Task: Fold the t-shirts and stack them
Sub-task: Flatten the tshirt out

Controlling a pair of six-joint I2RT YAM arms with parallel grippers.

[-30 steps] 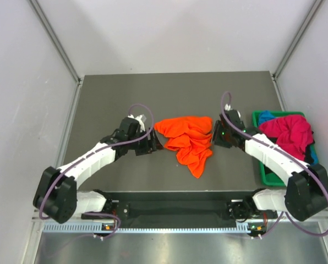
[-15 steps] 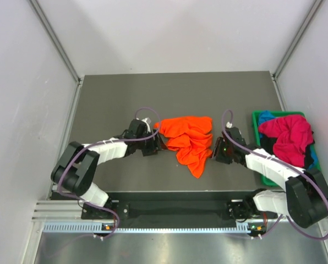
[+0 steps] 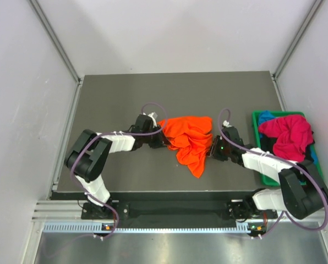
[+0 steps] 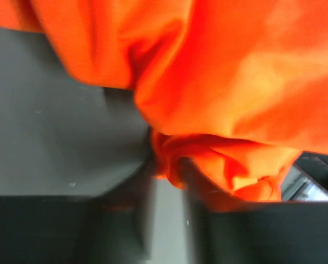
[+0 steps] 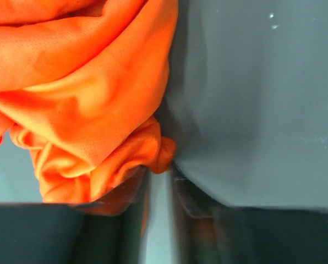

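Nothing is folded or stacked yet, as far as I can see. The orange shirt (image 3: 189,140) lies crumpled in the middle of the table (image 3: 125,93). The magenta shirt (image 3: 288,135), the blue shirt (image 3: 266,116) and a black one are heaped in the green bin (image 3: 268,177) at the right edge of the frame. So at least four shirts are left to do, and the work on the first has only just begun.

The left gripper (image 3: 162,138) is at the orange shirt's left edge. Its wrist view is blurred, but the jaws stand close together with a fold of orange cloth bunched between them, so it looks clamped on the shirt. The right gripper (image 3: 212,149) is at the shirt's lower right side. Its jaws are only narrowly apart, with a nub of cloth right at the fingertips (image 5: 145,173). Whether that nub is pinched I cannot tell.

A second ago the left gripper sat just left of the shirt with bare table between them; now it touches the cloth, and that arm's elbow has drawn in toward the centre. The right gripper was at the shirt's upper right corner and has come down the frame along that side. The shirt itself has barely shifted, and the bin looks the same.
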